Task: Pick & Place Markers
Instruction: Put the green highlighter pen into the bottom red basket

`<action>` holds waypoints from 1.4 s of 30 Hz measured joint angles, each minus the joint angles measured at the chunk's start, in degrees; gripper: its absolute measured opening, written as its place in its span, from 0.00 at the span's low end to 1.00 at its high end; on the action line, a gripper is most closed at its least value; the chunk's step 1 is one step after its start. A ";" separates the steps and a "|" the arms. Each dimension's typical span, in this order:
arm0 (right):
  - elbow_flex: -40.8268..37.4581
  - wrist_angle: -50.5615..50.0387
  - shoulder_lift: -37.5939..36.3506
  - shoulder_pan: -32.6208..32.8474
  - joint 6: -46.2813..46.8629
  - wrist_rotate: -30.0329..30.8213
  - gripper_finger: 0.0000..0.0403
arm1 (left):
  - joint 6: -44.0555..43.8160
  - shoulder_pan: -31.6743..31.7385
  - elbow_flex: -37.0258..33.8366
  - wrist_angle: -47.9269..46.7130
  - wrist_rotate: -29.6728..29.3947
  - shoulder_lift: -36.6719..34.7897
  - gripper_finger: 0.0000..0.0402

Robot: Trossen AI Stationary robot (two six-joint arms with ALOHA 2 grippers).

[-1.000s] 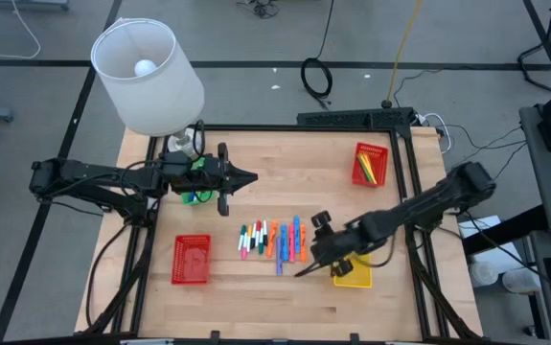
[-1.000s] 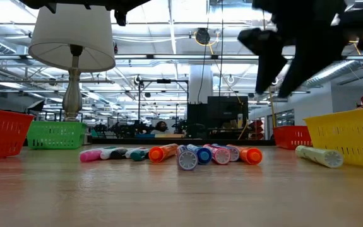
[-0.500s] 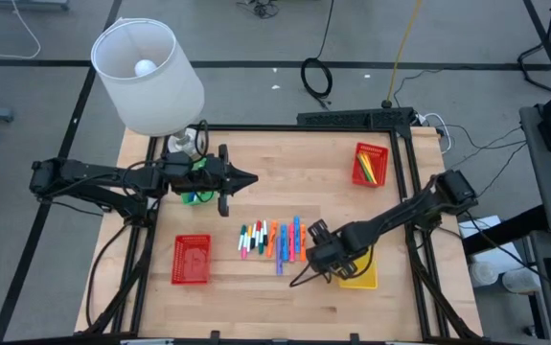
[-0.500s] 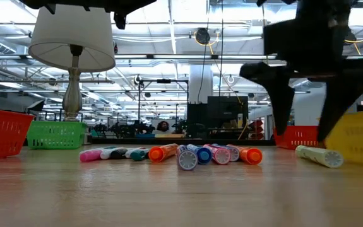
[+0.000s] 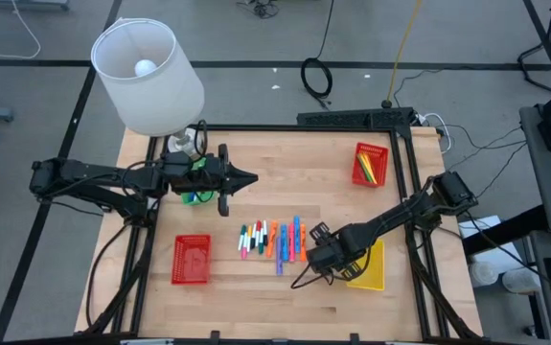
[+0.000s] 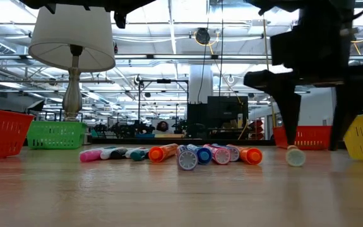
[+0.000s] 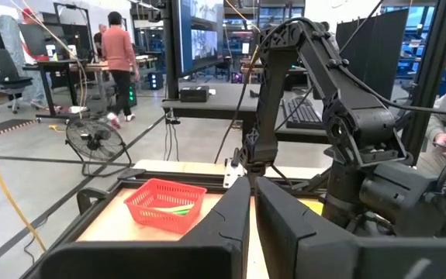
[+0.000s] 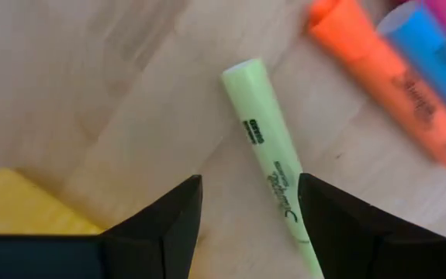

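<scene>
A row of coloured markers (image 5: pixel 273 240) (image 6: pixel 181 154) lies side by side on the wooden table's middle. One pale yellow-green marker (image 8: pixel 273 163) (image 6: pixel 295 156) lies apart from them, flat on the wood beside the yellow basket (image 5: pixel 371 268). My right gripper (image 8: pixel 250 209) (image 6: pixel 314 146) points down over this marker, open, one finger on each side of its barrel. My left gripper (image 5: pixel 254 178) (image 7: pixel 252 209) hangs level above the table's far left part, shut, with nothing in it. My right gripper straddles the pale marker from above, its fingers slanting across the barrel (image 8: pixel 285 201). The marker lies flat on the table. Whether a finger touches the marker or the yellow basket's wall (image 8: pixel 29 201), I cannot tell.
A red basket (image 5: pixel 371 165) holding a few markers stands at the far right, another red basket (image 5: pixel 192 259) at the near left, and a green basket (image 6: pixel 55 133) under my left arm. A white-shaded lamp (image 5: pixel 148 77) stands at the far left corner.
My right gripper has come down toward the table and tipped to point straight down, its fingers spreading wider. The pale marker has turned about on the wood and now shows its end to the low view. The yellow basket has slid a little toward the table's right edge.
</scene>
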 joint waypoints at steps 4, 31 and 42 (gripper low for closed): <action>-0.02 2.89 0.02 -1.31 -0.71 0.10 0.50 | 0.00 0.00 0.00 0.00 0.00 0.00 0.08; -6.79 11.06 -0.15 -6.20 1.39 -3.00 0.10 | 0.04 0.00 0.00 -0.02 -0.02 0.00 0.08; -7.08 16.07 -10.00 -7.04 7.63 3.86 0.10 | 0.04 0.01 0.00 -0.02 -0.02 0.01 0.08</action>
